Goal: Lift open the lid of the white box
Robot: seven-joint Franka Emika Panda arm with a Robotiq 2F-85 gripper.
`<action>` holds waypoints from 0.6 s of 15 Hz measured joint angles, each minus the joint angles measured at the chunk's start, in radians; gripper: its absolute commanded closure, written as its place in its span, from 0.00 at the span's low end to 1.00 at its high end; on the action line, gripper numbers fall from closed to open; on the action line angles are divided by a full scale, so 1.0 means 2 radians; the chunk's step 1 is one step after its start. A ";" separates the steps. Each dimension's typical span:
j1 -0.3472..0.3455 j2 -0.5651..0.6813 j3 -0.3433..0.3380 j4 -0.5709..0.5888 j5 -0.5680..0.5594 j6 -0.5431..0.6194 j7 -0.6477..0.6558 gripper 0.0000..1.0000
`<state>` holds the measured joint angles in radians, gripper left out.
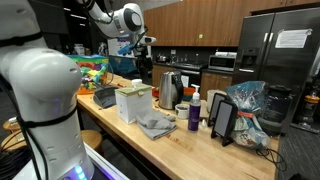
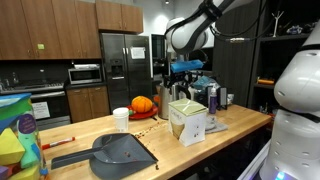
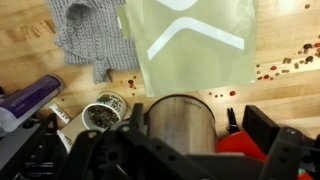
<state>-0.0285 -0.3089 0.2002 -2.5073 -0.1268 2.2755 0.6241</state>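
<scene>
The white box (image 1: 132, 103) (image 2: 186, 123) stands on the wooden counter with its lid (image 1: 133, 89) (image 2: 187, 104) lying flat on top. In the wrist view the lid (image 3: 190, 40) is a pale square with a white chevron mark. My gripper (image 1: 141, 47) (image 2: 186, 70) hangs well above the box, touching nothing. Its jaws (image 3: 200, 122) stand open, black fingers (image 3: 262, 125) framing the steel kettle (image 3: 178, 125) close by.
The kettle (image 1: 168, 88) stands just behind the box. A grey cloth (image 1: 155, 125) (image 3: 88, 30) and a purple bottle (image 1: 194, 116) (image 3: 30, 100) lie beside it. A dark dustpan (image 1: 105, 97) (image 2: 120, 152), a white cup (image 2: 121, 119) and an orange pumpkin (image 2: 143, 104) share the counter.
</scene>
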 measured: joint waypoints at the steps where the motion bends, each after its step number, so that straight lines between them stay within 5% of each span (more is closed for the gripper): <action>1: 0.000 0.000 -0.006 0.000 0.001 -0.002 0.000 0.00; 9: -0.003 -0.006 -0.047 -0.004 0.016 -0.024 -0.041 0.00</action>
<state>-0.0336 -0.3208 0.1065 -2.5153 -0.0939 2.2279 0.5429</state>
